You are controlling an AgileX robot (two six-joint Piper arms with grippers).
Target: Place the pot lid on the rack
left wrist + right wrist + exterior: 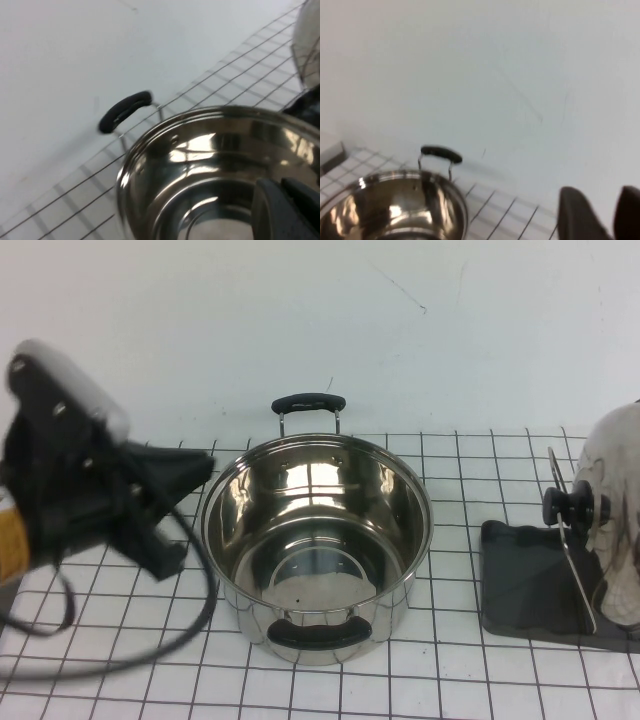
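The pot lid (618,540) stands on edge in the rack (525,590) at the right, its black knob (568,505) facing the pot, leaning behind a wire upright (572,550). Part of the lid also shows in the left wrist view (307,45). My left gripper (203,468) hovers by the steel pot's left rim, shut and empty; it also shows in the left wrist view (286,202). My right gripper (602,215) is open and empty, raised above the table well in front of the back wall. It is out of the high view.
A deep steel pot (315,540) with two black handles stands in the middle of the checked table mat (450,670); it also shows in the left wrist view (200,165) and the right wrist view (390,205). A white wall closes the back. A black cable (190,610) trails from my left arm.
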